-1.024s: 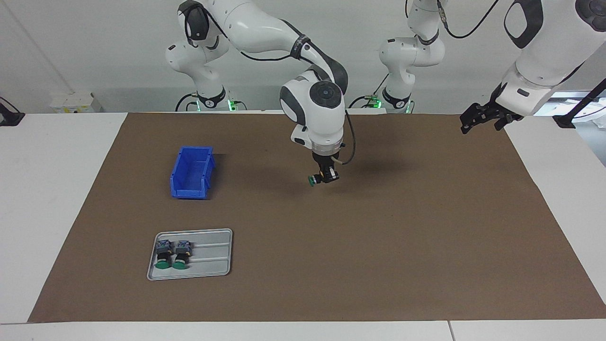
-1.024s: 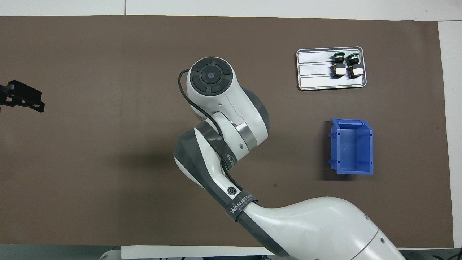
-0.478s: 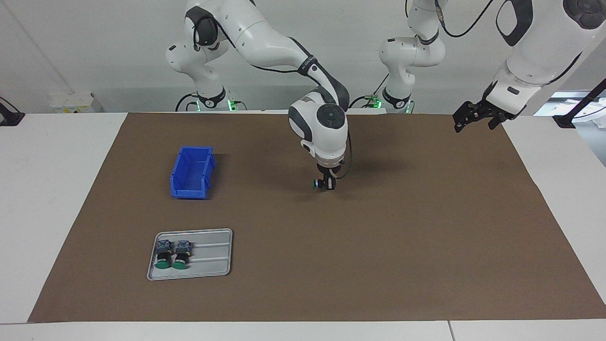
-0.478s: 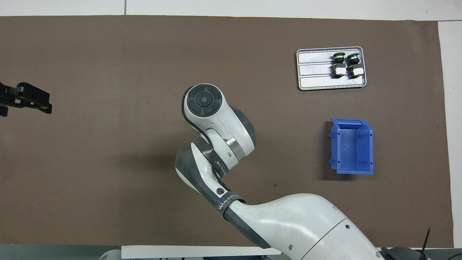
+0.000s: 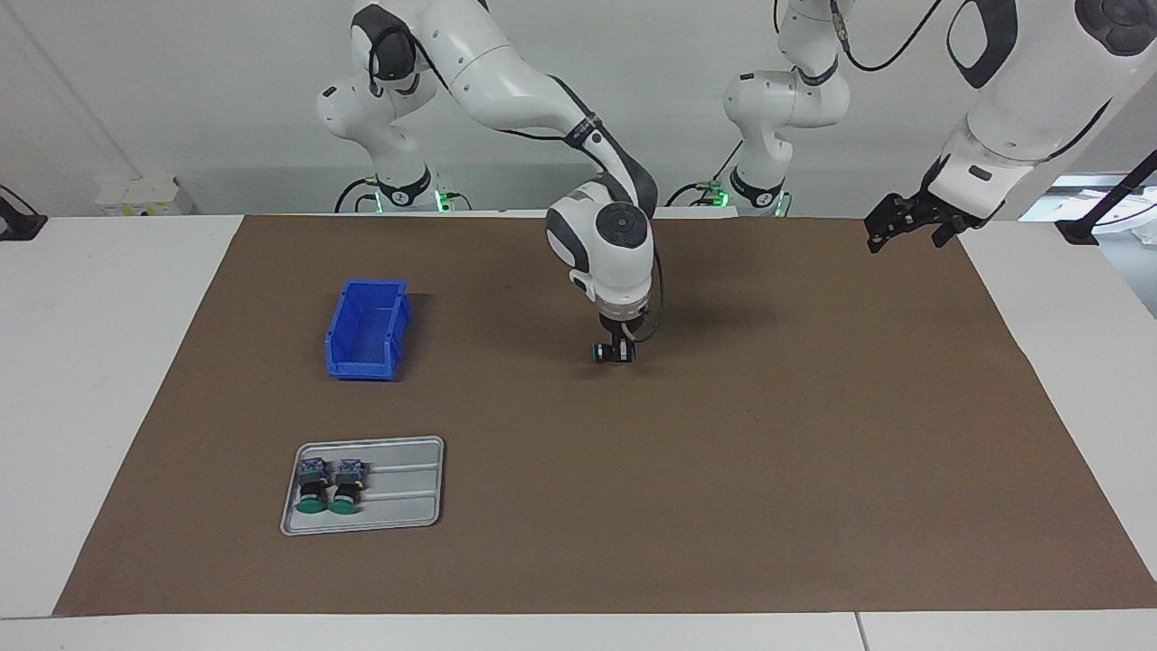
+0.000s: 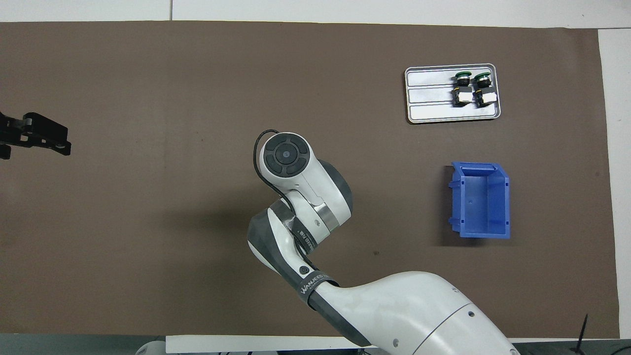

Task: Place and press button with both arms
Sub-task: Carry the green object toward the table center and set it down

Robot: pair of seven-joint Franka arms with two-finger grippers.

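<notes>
Right gripper clamped on button, low over mat mid-table, green cap sticking out sideways from jaws. Left gripper spread wide, empty, raised over mat edge.

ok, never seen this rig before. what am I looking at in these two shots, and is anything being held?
Two white robot arms stand at a table covered by a brown mat. One picture looks across the table at the robots; the other looks down from above their own end.

The right gripper, low over the middle of the mat, is shut on the button, a small green-capped switch. In the overhead view the arm's wrist hides both.

The left gripper waits open and empty in the air over the mat's edge at its own end of the table.

At the right arm's end sit an empty blue bin and, farther from the robots, a grey tray with two similar switches lying side by side.
</notes>
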